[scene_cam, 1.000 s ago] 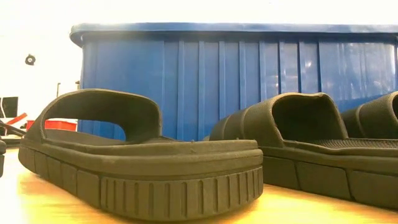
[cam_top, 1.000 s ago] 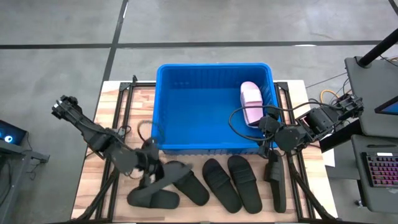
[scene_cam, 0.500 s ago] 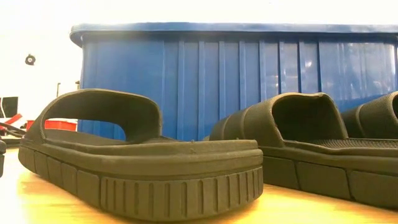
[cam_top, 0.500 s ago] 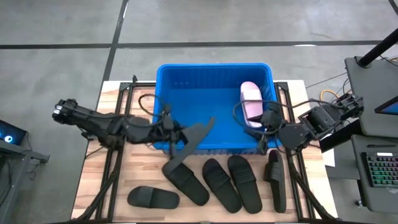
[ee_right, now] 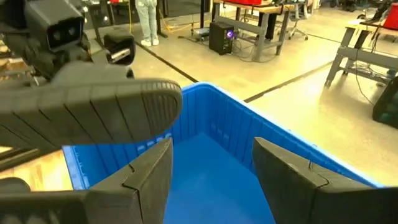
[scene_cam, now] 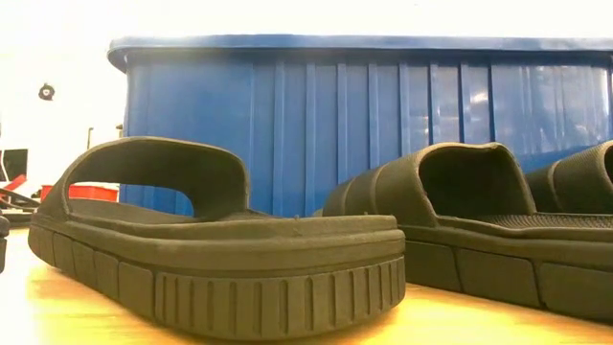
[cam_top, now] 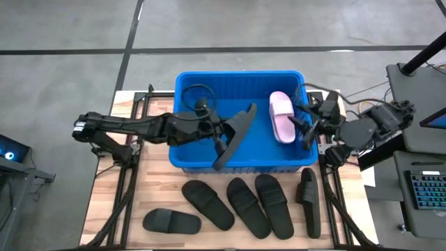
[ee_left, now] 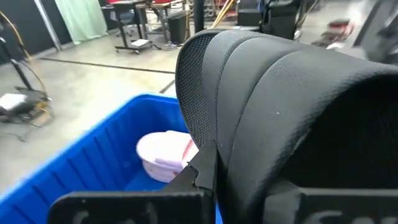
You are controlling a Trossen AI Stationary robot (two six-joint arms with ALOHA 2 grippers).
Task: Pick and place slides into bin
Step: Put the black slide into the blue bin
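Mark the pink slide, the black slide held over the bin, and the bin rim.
pink slide [cam_top: 281,116], high view, on its strap.
held black slide [cam_top: 235,134], high view, mid sole.
bin [cam_top: 237,74], high view, far rim.

Two dark, slim-jointed arms trailing looped black cables, each ending in blocky matte-black fingers [ee_right: 144,180].

We find no readable text, label, brand or number anywhere; any marking there may be is too blurred to make out.
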